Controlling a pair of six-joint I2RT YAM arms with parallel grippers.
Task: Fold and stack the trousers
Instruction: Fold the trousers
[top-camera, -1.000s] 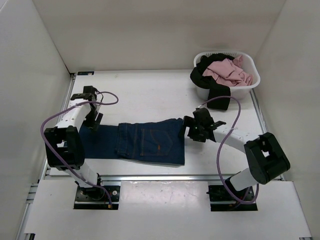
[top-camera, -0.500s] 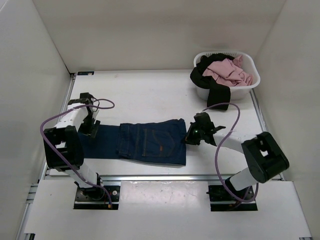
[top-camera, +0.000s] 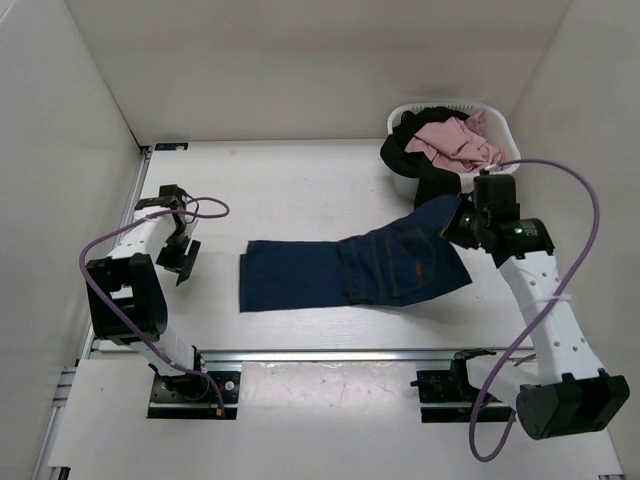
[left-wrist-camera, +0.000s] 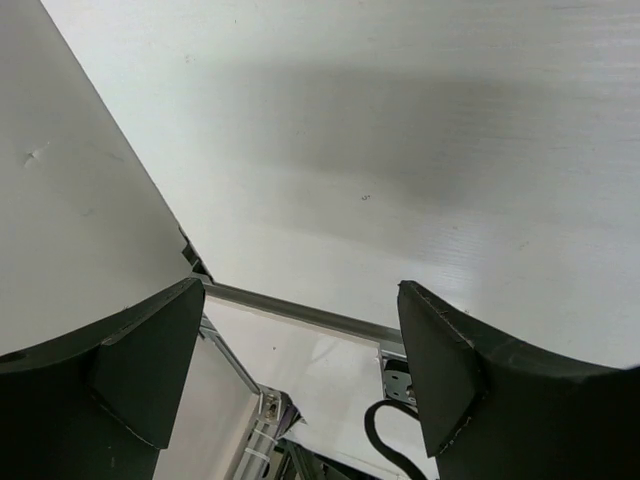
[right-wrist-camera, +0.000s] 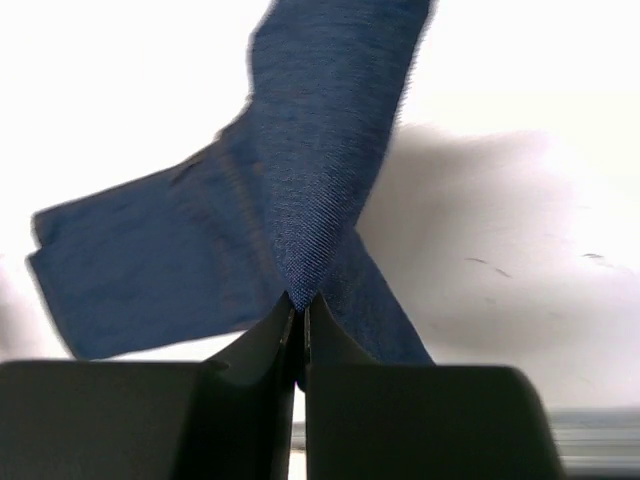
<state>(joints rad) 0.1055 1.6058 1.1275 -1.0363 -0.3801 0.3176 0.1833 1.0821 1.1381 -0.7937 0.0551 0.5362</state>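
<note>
The trousers (top-camera: 330, 272), dark navy denim with orange pocket stitching, lie folded across the middle of the table. Their right end is lifted off the surface towards the basket. My right gripper (top-camera: 457, 222) is shut on that raised corner; in the right wrist view the denim (right-wrist-camera: 320, 180) hangs pinched between my closed fingers (right-wrist-camera: 330, 345). At the table's left edge my left gripper (top-camera: 180, 255) stands open, clear of the cloth. Its wrist view shows bare table and the metal rail between the two wide-set fingers (left-wrist-camera: 450, 375).
A white basket (top-camera: 500, 165) at the back right holds a pink garment (top-camera: 455, 143) and a black garment (top-camera: 430, 175) that spills over its front rim. A metal rail (top-camera: 330, 352) runs along the table's near edge. White walls enclose three sides.
My right gripper shut on the trousers' right end, then lifted and pulled it up and to the right. The denim slid right, out from under my left gripper, which stayed open.
</note>
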